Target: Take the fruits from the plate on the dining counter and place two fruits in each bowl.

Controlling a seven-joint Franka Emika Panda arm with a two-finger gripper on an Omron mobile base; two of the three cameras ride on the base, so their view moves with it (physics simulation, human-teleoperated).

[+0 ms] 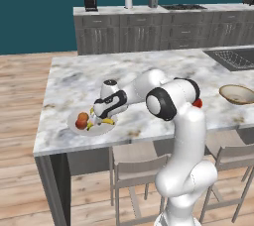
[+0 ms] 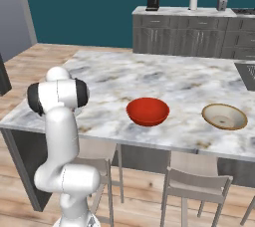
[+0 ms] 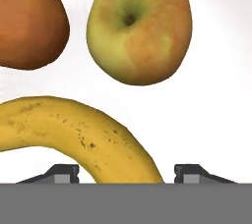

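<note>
You had the tool (image 3: 126, 171) open wide astride the banana (image 3: 83, 137) on the plate (image 1: 101, 129); next, you needed to close and lift.

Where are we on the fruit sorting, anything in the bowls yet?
Nothing is delivered: the red bowl and the tan bowl both look empty. The end effector is open, low over the plate, straddling the banana beside the yellow-green apple. All the placing remains.
</note>
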